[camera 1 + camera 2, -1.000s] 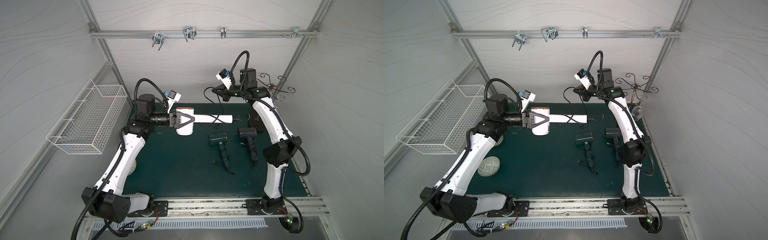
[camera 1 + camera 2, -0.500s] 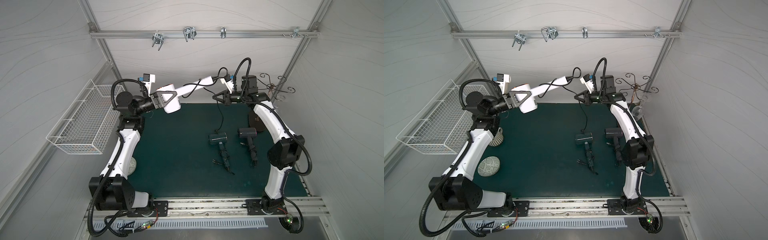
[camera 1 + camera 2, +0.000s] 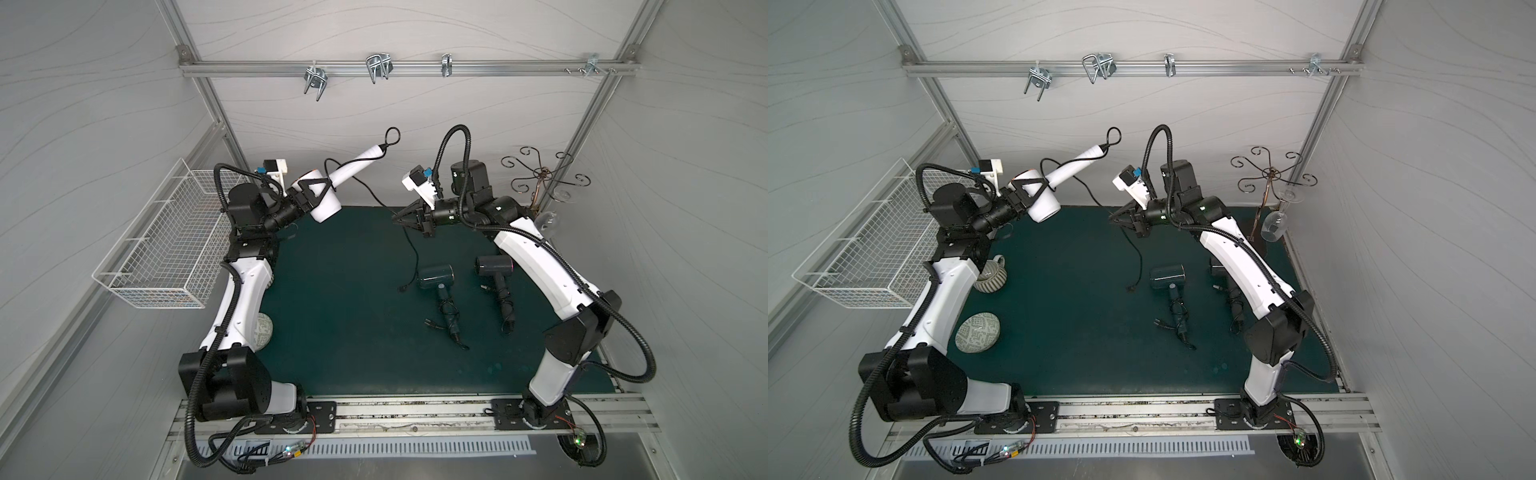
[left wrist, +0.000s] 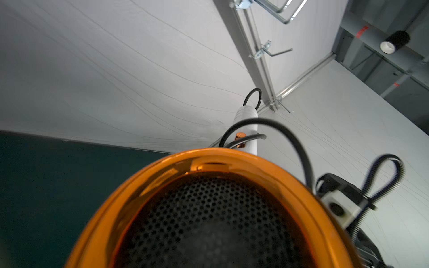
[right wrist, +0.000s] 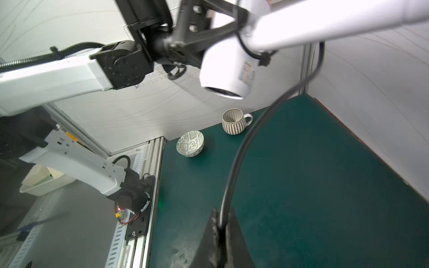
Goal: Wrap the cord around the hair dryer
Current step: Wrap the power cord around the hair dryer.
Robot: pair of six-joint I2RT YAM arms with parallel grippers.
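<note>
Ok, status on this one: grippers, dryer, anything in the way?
Left gripper clamped on white hair dryer, held above mat. Right gripper shut on cord, one loop over handle. Plug end close to dark dryer.

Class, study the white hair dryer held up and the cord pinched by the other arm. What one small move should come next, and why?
Probably the right gripper should carry the cord over the handle for a turn. Its fingers are shut on the cord, the left gripper holds the hair dryer raised, and a long tail hangs down to the mat.
</note>
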